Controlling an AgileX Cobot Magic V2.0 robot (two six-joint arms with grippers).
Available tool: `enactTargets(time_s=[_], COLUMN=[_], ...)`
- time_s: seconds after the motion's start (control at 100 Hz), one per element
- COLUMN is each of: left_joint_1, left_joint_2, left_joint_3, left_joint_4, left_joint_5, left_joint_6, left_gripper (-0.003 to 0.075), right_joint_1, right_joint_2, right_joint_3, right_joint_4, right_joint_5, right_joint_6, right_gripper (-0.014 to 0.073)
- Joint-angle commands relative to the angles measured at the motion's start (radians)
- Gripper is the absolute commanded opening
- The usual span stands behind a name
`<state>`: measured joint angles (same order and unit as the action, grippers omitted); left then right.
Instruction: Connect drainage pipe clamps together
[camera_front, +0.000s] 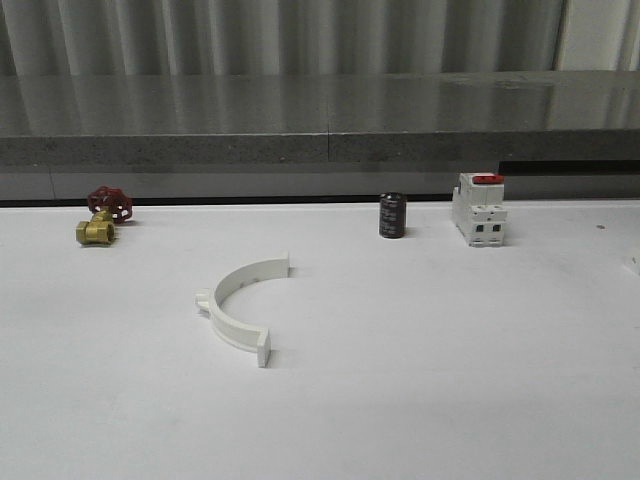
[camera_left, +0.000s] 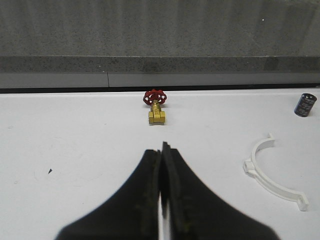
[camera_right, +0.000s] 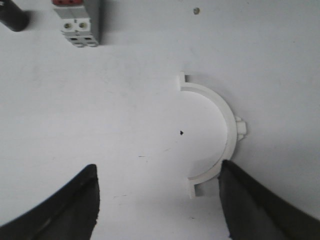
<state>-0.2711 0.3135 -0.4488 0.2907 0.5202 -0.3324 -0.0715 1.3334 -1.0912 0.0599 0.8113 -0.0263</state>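
Observation:
One white half-ring drainage pipe clamp (camera_front: 235, 333) lies flat on the white table, left of centre, and the left wrist view shows the same clamp (camera_left: 249, 167) off to one side of my left gripper (camera_left: 161, 148). That gripper is shut with nothing in it and hovers over bare table. A second half-ring clamp (camera_right: 231, 135) lies under my right gripper (camera_right: 157, 166), which is open. One dark fingertip (camera_right: 235, 190) overlaps the clamp's near end; I cannot tell whether they touch.
A brass valve with a red handwheel (camera_front: 100, 215) sits at the back left. A dark cylinder (camera_front: 392, 215) and a white switch with a red top (camera_front: 479, 208) stand at the back right. A grey ledge (camera_front: 320, 120) runs behind the table.

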Motion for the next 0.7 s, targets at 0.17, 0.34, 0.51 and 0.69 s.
enactTargets(time_s=[0.17, 0.34, 0.51, 0.69], left_joint_1=[0.004, 0.004, 0.004, 0.004], left_joint_2=[0.009, 0.009, 0.009, 0.009], left_joint_3=[-0.026, -0.026, -0.026, -0.026], left_joint_4=[0.008, 0.008, 0.008, 0.008], left_joint_5=[-0.067, -0.067, -0.067, -0.067], left_joint_6=[-0.001, -0.001, -0.001, -0.001], left_gripper=[-0.0021, -0.0021, -0.0021, -0.0021], right_joint_1=[-0.183, -0.256, -0.279, -0.279], right_joint_2=[0.153, 0.262, 0.354, 0.425], right_joint_3=[-0.083, -0.088, -0.088, -0.088], right_joint_4=[0.172, 0.192, 0.192, 0.192], right_joint_5=[-0.042, -0.061, -0.081, -0.128], right_joint_6=[-0.196, -0.234, -0.242, -0.267], right_gripper=[0.0511, 0.0511, 0.0511, 0.0511])
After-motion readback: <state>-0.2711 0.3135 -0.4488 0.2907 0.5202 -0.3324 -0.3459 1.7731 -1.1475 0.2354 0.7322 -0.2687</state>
